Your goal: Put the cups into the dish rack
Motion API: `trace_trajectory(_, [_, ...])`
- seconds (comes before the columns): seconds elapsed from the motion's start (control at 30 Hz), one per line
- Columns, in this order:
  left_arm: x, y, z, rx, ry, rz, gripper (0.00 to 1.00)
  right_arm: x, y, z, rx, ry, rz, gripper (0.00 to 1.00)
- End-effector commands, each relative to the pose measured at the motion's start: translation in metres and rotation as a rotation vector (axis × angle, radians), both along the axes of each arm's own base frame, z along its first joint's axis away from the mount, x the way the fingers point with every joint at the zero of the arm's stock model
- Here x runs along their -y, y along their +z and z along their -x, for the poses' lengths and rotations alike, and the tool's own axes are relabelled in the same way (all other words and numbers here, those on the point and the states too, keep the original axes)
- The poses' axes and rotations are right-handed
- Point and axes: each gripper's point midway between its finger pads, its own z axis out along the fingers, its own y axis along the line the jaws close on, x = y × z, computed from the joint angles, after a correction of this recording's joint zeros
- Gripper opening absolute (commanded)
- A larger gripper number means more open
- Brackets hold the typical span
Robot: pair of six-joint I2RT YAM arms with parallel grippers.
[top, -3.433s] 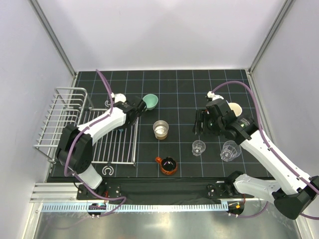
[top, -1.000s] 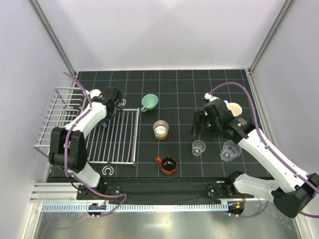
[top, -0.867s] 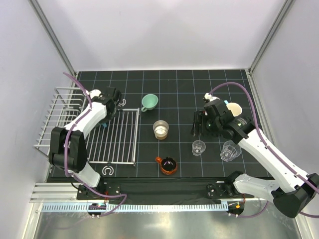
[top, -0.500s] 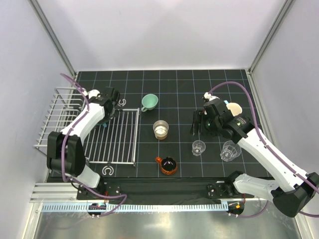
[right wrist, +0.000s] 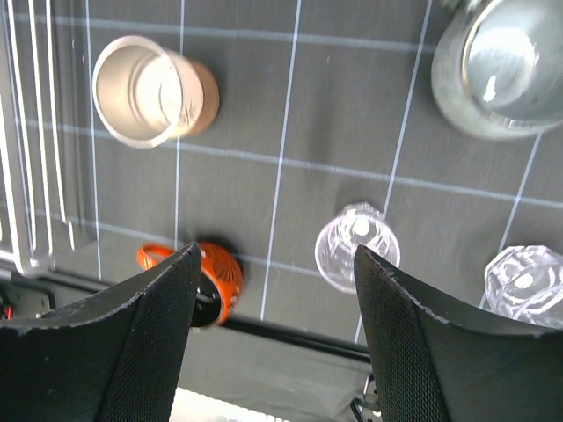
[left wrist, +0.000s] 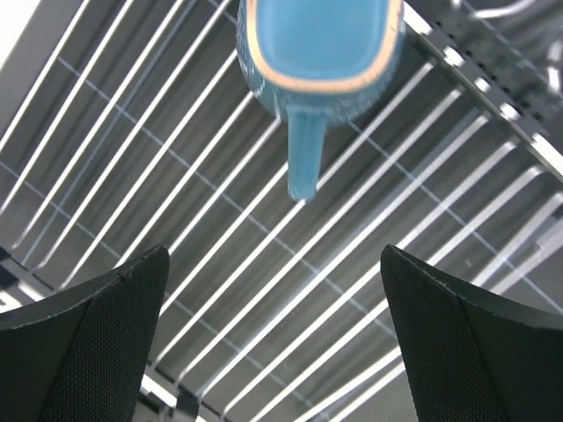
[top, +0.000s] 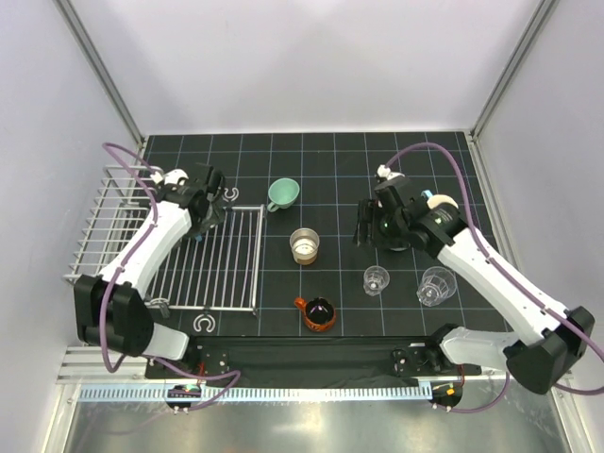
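A blue cup point(left wrist: 317, 48) lies mouth-down on the slats of the dish rack point(left wrist: 220, 264), its handle pointing toward my left gripper point(left wrist: 273, 264). That gripper is open and holds nothing, and it hovers over the far end of the rack's flat part point(top: 222, 269). My right gripper point(right wrist: 275, 251) is open and holds nothing too, above the mat between the steel cup point(right wrist: 149, 92), the orange cup point(right wrist: 207, 281) and a clear cup point(right wrist: 356, 255). A second clear cup point(right wrist: 528, 281) and a grey cup point(right wrist: 501, 61) sit to its right. The mint green cup point(top: 282, 193) stands far of the steel cup point(top: 305, 245).
The rack's raised basket part point(top: 113, 217) stands at the far left against the wall. A cream-lined cup point(top: 444, 203) shows partly behind the right arm. The rack's near right corner point(right wrist: 35, 176) lies left of the right gripper. White walls close three sides.
The left gripper has opened and let go of the blue cup, which now rests on the slats. The right arm has shifted left and a little farther out.
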Motion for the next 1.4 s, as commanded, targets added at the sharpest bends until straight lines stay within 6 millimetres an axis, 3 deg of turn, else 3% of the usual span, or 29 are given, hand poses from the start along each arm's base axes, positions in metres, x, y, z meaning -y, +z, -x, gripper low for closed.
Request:
trace_trajectory(0.0, [0.006, 0.031, 0.009, 0.046, -0.021, 0.047, 1.0, -0.003, 0.023, -0.026, 0.071, -0.052, 0.015, 0.72])
trace_trajectory(0.3, [0.034, 0.05, 0.03, 0.049, -0.134, 0.218, 1.0, -0.006, 0.057, -0.089, 0.138, -0.159, 0.061, 0.72])
trace_trajectory(0.47, [0.055, 0.063, 0.036, 0.106, -0.207, 0.345, 1.0, 0.005, 0.058, -0.109, 0.123, -0.199, 0.079, 0.72])
trace_trajectory(0.5, [0.067, 0.068, 0.041, 0.114, -0.249, 0.406, 0.99, 0.012, 0.054, -0.113, 0.106, -0.214, 0.07, 0.72])
trace_trajectory(0.7, [0.11, 0.087, 0.049, 0.207, -0.429, 0.627, 0.98, 0.039, 0.026, -0.112, 0.016, -0.245, 0.042, 0.72])
trace_trajectory(0.87, [0.121, 0.086, 0.047, 0.188, -0.471, 0.668, 0.98, 0.065, 0.016, -0.103, -0.006, -0.307, 0.135, 0.72])
trace_trajectory(1.07, [0.15, 0.094, 0.044, 0.16, -0.533, 0.819, 0.98, 0.09, -0.003, -0.095, -0.065, -0.367, 0.109, 0.72])
trace_trajectory(1.2, [0.158, 0.093, 0.042, 0.162, -0.543, 0.862, 0.97, 0.093, -0.01, -0.093, -0.081, -0.381, 0.11, 0.72])
trace_trajectory(1.23, [0.158, 0.095, 0.04, 0.172, -0.549, 0.859, 0.91, 0.096, -0.013, -0.093, -0.086, -0.398, 0.118, 0.72])
trace_trajectory(1.37, [0.161, 0.1, 0.039, 0.189, -0.608, 0.83, 0.86, 0.116, -0.027, -0.088, -0.119, -0.494, 0.167, 0.71])
